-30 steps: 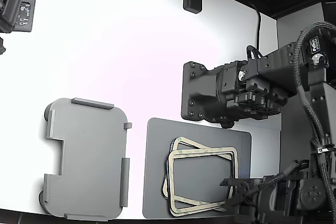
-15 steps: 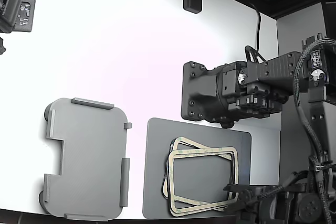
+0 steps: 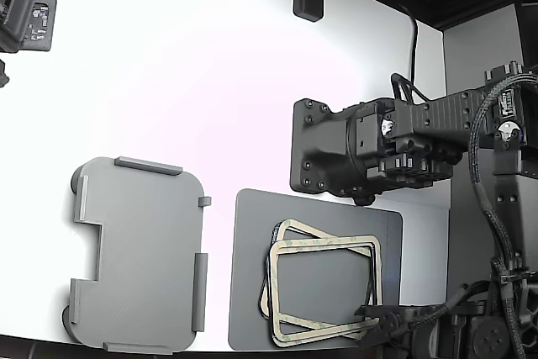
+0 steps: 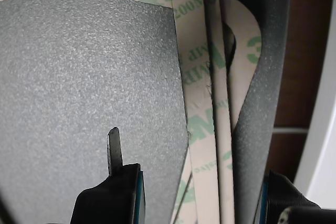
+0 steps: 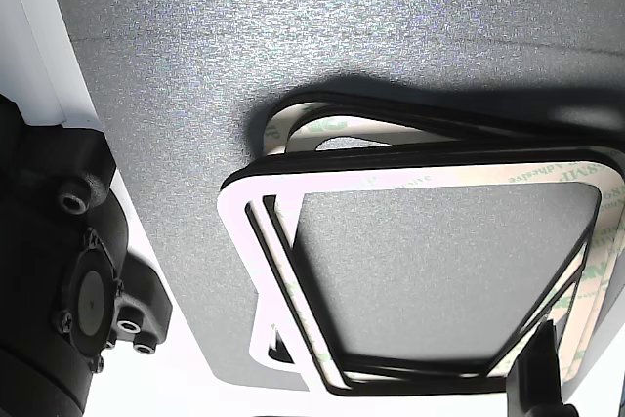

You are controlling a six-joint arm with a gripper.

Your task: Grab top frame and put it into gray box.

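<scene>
Top frame [image 3: 324,245]: uppermost of a skewed stack on the dark mat [image 3: 252,292] — not lifted.
Gripper [image 3: 377,323]: at the stack's corner on the exterior view's lower right; jaws apart, straddling the frame edge, not clamped.
Gray box [image 3: 139,254]: holds nothing, beside the mat.
Progress: approach only — grasp, carry and placement remain.

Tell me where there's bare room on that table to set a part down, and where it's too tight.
Free: the white table above the gray box and to the exterior view's left of the black mounted block; the gray box's floor is also bare. Narrow: the strip between box and dark mat. Crowded: the mat, with the top frame on the stack, claw at its corner.
</scene>
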